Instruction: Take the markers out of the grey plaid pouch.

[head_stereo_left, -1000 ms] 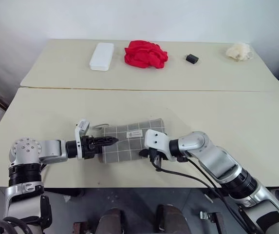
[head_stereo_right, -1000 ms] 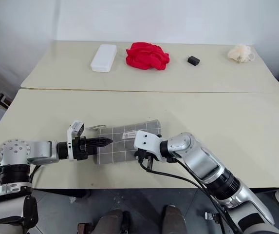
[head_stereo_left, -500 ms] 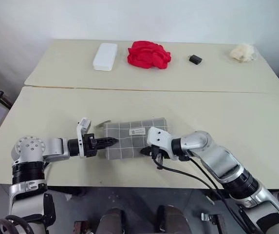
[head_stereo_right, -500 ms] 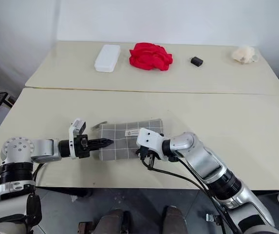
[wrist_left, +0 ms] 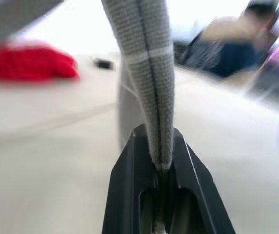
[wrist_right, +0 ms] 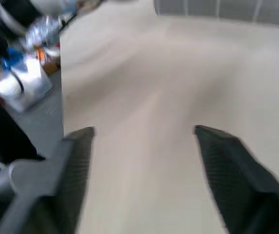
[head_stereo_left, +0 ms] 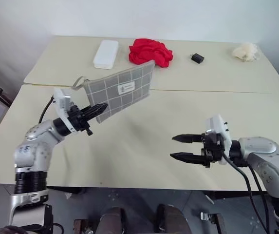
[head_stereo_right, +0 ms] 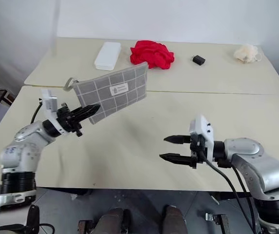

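A flat rectangular grey fabric pouch with thin white grid lines and a small white label (head_stereo_left: 119, 88) hangs in the air above the pale beige worktop (head_stereo_left: 144, 126), tilted so that its far corner rises toward a crumpled red cloth heap (head_stereo_left: 150, 51). The left pincer (head_stereo_left: 98, 109) is clamped on the pouch's lower near corner; in the left wrist view the grey fabric edge (wrist_left: 151, 73) runs straight up out of the two black fingers (wrist_left: 124, 195), which press together on it. A short grey pull loop (head_stereo_left: 77, 83) sticks out from the pouch's upper near corner. No markers can be made out on the pouch or around it. The right pincer (head_stereo_left: 183, 147) hovers over the near worktop, well apart from the pouch and on its right side, with its two black fingers spread wide and nothing between them; the right wrist view shows bare worktop between the fingers (wrist_right: 76, 165). Beyond the pouch, on the far worktop, a white rectangular box (head_stereo_left: 105, 53) lies just beside the red cloth heap, a small black block (head_stereo_left: 197, 58) sits further right, and a cream-coloured fluffy lump (head_stereo_left: 247, 50) rests at the far right corner.
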